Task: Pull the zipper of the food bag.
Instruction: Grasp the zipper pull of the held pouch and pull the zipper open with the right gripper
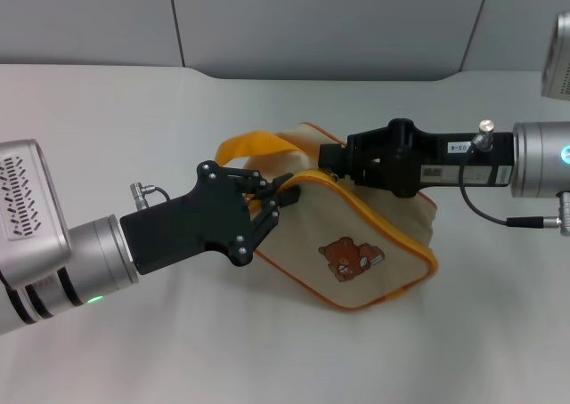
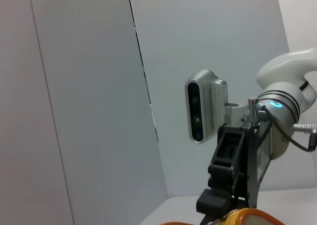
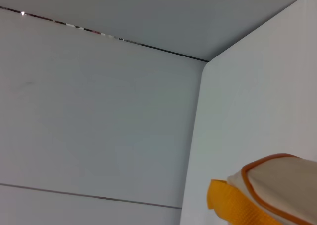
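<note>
Food bag [image 1: 356, 244] on table [image 1: 107, 101]; left end effector gripping it, right [image 1: 331, 161] closing on it.

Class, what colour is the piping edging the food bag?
Orange-yellow piping on the beige food bag; head view.

The surface [image 1: 107, 119] is viewed downward from the head; level, close wrist views share the food bag [image 1: 374, 235].

Left arm reaching in from the near left, left gripper [image 1: 278, 197] with jaws closed to a narrow gap, right arm stretched in level from the right, right gripper [image 1: 331, 159] jaws hidden, both grippers close together
</note>
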### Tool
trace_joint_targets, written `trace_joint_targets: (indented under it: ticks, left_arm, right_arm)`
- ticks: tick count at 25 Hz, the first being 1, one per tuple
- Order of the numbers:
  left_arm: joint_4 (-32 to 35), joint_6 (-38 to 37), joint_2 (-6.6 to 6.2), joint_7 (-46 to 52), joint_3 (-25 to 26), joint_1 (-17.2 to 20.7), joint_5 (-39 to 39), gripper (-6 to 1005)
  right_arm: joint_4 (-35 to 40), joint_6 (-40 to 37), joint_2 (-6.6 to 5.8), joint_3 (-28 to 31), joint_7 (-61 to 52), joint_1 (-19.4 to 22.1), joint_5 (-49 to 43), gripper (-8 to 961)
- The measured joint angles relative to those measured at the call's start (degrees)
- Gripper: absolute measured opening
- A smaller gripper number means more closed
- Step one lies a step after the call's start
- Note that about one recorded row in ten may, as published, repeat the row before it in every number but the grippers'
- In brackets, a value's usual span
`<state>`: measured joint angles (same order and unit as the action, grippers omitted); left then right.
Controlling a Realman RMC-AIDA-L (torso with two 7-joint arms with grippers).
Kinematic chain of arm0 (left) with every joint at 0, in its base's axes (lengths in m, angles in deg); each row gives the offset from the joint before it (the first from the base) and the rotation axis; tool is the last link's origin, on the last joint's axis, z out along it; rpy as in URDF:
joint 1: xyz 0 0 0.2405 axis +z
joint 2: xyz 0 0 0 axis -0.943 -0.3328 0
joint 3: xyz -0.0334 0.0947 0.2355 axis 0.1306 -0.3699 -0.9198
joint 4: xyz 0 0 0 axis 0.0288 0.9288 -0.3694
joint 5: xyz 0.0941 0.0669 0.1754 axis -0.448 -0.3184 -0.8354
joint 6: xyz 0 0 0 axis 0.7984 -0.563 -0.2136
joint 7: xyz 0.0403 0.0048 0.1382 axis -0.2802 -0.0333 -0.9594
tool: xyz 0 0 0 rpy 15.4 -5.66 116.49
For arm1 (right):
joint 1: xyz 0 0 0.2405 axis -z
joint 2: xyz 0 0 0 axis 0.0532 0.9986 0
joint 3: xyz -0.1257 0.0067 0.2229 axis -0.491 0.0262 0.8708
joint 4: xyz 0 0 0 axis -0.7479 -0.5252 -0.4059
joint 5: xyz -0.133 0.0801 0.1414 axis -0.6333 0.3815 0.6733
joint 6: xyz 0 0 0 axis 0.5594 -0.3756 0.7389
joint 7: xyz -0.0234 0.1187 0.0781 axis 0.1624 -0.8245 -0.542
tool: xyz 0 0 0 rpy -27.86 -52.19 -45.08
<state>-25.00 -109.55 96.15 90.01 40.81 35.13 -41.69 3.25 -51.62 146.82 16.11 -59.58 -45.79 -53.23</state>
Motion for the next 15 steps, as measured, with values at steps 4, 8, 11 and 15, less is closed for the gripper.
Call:
trace_joint_targets:
  ticks: [4,8,11,15]
  left_arm:
    - [0.0,-0.1,0.02,0.0,0.0,0.0,0.0,61]
    - [0.0,-0.3,0.03,0.0,0.0,0.0,0.0,61]
    - [0.0,-0.3,0.03,0.0,0.0,0.0,0.0,61]
    - [0.0,-0.2,0.02,0.0,0.0,0.0,0.0,61]
  right_arm:
    - [-0.1,0.2,0.10,-0.1,1.2,-0.2,-0.3,236]
    - [-0.6,0.3,0.13,-0.1,2.5,-0.2,-0.3,114]
    - [-0.8,0.6,0.21,-0.1,3.7,0.0,-0.3,70]
    - [-0.9,0.7,0.23,0.0,4.8,0.3,-0.1,44]
